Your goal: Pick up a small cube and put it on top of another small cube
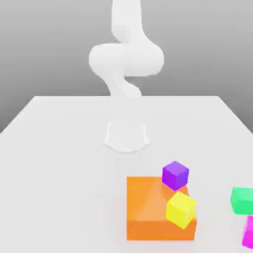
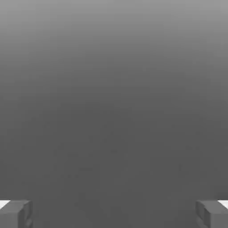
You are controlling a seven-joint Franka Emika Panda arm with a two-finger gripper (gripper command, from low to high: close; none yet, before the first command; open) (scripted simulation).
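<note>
fingertips at the near edge of the hand view stand wide apart, with only grey haze between them: the gripper is spread open and clamps nothing. from there the white arm rises from its round base on the white table, seen in the exterior view.

taking the big orange block as the landmark, the small cubes cluster around it. a purple cube sits at the block's far corner on the exterior view's right, apparently partly on its top face. a yellow cube, tilted, leans at the block's near corner on the same side, touching it. a green cube lies well off to the exterior view's right of the block, and a magenta cube sits just nearer the camera than the green one, at the picture's edge.

by the look of it, the task has not begun: no small cube rests on another, none is lifted, and the hand is nowhere near them. everything remains — choosing a cube, reaching it, gripping, lifting and setting it down on a second one.
</note>
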